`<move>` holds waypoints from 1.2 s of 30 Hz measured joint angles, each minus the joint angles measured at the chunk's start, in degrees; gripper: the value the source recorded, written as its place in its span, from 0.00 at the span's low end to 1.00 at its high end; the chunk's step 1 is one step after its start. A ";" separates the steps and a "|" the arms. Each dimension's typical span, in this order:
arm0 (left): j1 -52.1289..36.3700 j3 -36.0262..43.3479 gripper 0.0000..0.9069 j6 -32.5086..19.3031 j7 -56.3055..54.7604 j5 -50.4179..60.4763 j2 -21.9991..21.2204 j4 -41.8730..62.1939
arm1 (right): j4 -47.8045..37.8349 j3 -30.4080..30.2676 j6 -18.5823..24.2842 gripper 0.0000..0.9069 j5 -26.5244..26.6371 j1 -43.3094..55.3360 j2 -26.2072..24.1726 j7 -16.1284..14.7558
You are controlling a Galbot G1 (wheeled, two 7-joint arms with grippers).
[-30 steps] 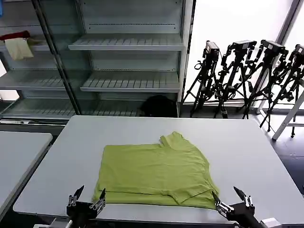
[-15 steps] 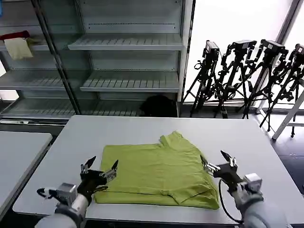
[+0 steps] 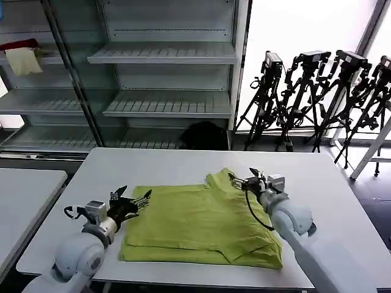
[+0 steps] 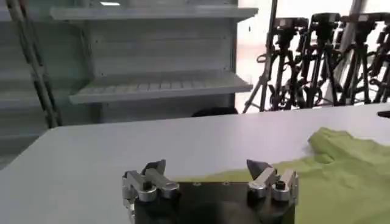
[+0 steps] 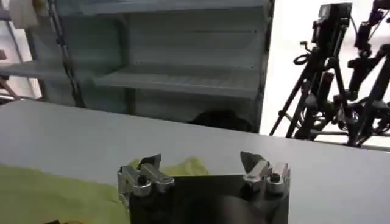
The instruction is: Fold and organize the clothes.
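Both hands at the T-shirt, fingers apart.
Left hand over its left edge; right hand above its far sleeve.

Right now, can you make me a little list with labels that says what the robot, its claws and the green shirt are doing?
shirt: lime-green T-shirt, partly folded, lying flat on the grey table
left claw: open, at the shirt's left far corner
right claw: open, over the sleeve at the shirt's far right edge
holding anything: no, both claws are empty
behind table: metal shelves, camera tripods, a black bundle on the floor
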 measured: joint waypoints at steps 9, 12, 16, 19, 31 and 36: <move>-5.89 2.59 1.00 0.55 1.41 -0.41 -1.06 8.35 | -10.80 -4.32 -1.00 1.00 -2.22 7.70 3.52 -2.52; -7.41 3.11 1.00 0.67 1.71 -0.36 -1.32 10.68 | -12.78 -4.91 -1.21 1.00 -2.65 8.90 4.13 -3.32; -8.94 3.27 1.00 0.76 1.91 -0.41 -1.44 13.18 | -14.79 -5.60 -1.40 1.00 -3.26 9.88 4.72 -4.30; -9.73 3.38 1.00 0.81 2.10 -0.47 -1.44 14.71 | -15.71 -6.01 -1.52 1.00 -3.61 10.33 5.12 -4.84; -10.51 3.65 0.86 0.92 3.02 0.02 -1.67 17.89 | -17.98 -6.51 -1.69 0.82 -5.08 10.47 5.84 -6.33; -10.67 4.19 0.18 0.92 3.64 0.31 -1.97 18.55 | -18.38 -6.51 -1.70 0.38 -5.72 10.01 5.83 -7.01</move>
